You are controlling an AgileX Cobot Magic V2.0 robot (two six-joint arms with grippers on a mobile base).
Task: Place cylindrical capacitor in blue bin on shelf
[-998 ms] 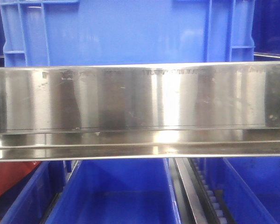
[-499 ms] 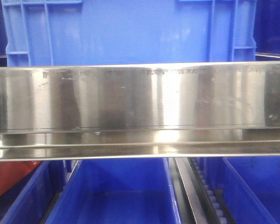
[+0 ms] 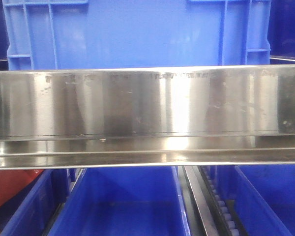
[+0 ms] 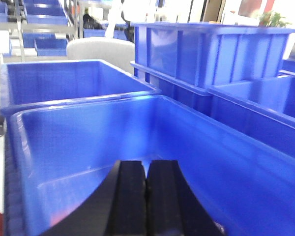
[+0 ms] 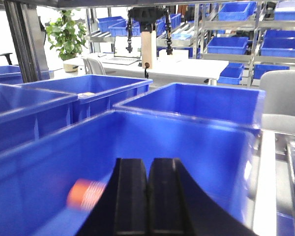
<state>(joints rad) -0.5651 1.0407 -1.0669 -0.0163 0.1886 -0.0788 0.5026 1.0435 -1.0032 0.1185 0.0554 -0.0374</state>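
Where the front view looks straight on, the shelf [image 3: 147, 101] rail spans the frame, one blue bin [image 3: 137, 32] above it and others below. In the left wrist view, the left gripper [image 4: 146, 169], fingers pressed together and empty, hangs over a bin. In the right wrist view, the right gripper [image 5: 148, 169] is likewise closed; a blurred orange capacitor [image 5: 84, 193] lies just left of it inside the bin [image 5: 187, 142].

The front view shows one steel shelf rail [image 3: 147, 115], four blue bins [image 3: 137, 32], and one red object [image 3: 10, 187].
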